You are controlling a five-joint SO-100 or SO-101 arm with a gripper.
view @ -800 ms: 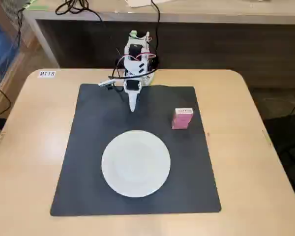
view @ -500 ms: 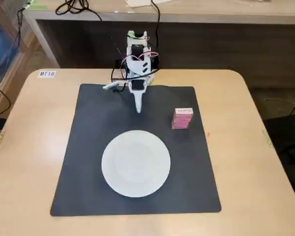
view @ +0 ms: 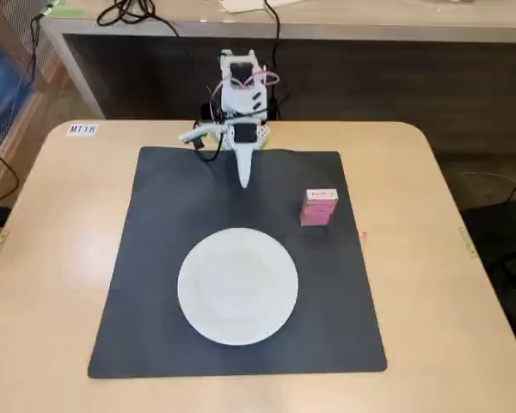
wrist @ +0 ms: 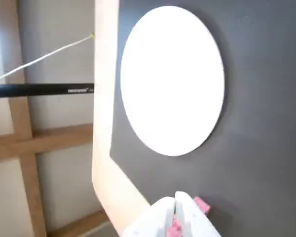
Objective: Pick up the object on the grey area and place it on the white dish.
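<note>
Clearly the small pink box (view: 318, 206) has not been picked up yet: in the fixed view it stands on the dark grey mat (view: 155, 258), toward the mat's far right part, with its white label facing up. Nothing touches it. In the wrist view only a sliver of the pink box (wrist: 201, 204) shows at the bottom edge, partly hidden behind the white fingers.

Nearer the camera and to the box's left in the fixed view lies the round white plate (view: 237, 286), sitting on the mat and bare, with a clear strip of mat between its rim and the box. In the wrist view the plate (wrist: 171, 79) fills the upper middle, washed out by glare.

The gripper (view: 245, 177) hangs over the far edge of the mat, pointing down, to the left of the box and well apart from it. Its fingers look pressed together with nothing between them; the wrist view shows the gripper (wrist: 178, 197) as two white tips meeting along a thin seam. The arm's base (view: 241, 86), with its loose wires, stands at the far edge of the light wooden table (view: 52, 258).

So, by my reading, the task is at its very start: reaching across to the box, opening, grasping, lifting and carrying it over to the plate all remain to be done.
</note>
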